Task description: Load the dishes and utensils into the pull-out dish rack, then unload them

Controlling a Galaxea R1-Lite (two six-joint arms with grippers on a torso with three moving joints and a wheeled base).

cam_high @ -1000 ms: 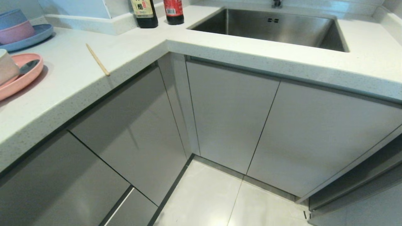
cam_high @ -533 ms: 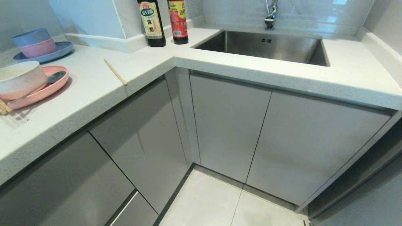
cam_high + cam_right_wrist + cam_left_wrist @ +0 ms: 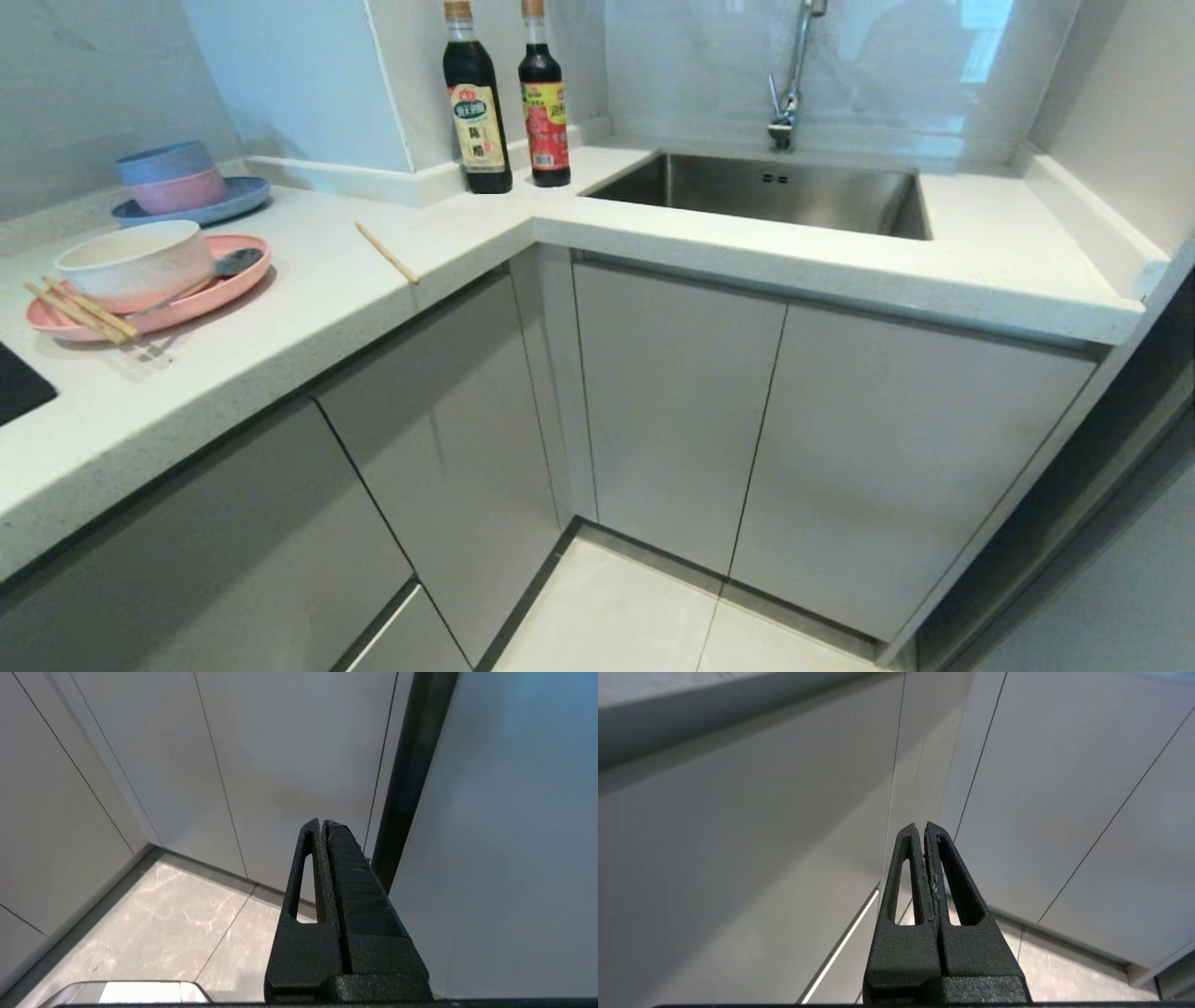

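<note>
A pink plate point(image 3: 187, 301) lies on the white counter point(image 3: 308, 308) at the far left of the head view. On it stands a cream bowl point(image 3: 136, 262), with a metal spoon point(image 3: 213, 272) beside the bowl and wooden chopsticks point(image 3: 79, 311) across the plate's left rim. One more wooden stick point(image 3: 386, 253) lies loose near the counter's edge. The pull-out dish rack is hidden; only closed pale cabinet fronts point(image 3: 672, 411) show. My left gripper point(image 3: 923, 825) is shut and empty, low before the cabinet fronts. My right gripper point(image 3: 322, 822) is shut and empty too, above the floor. Neither arm shows in the head view.
A blue plate point(image 3: 238, 201) with stacked pink and blue bowls point(image 3: 173, 177) sits behind the pink plate. Two dark bottles point(image 3: 476, 112) stand in the counter's corner. A steel sink point(image 3: 822, 201) with a tap point(image 3: 789, 84) is at the back right. Pale floor tiles point(image 3: 635, 616) lie below.
The whole head view has shifted: the camera has tilted upward, so the counter sits lower in the picture and the plate and bowl show fully, and more of the bottles and tap. Nothing on the counter has moved.
</note>
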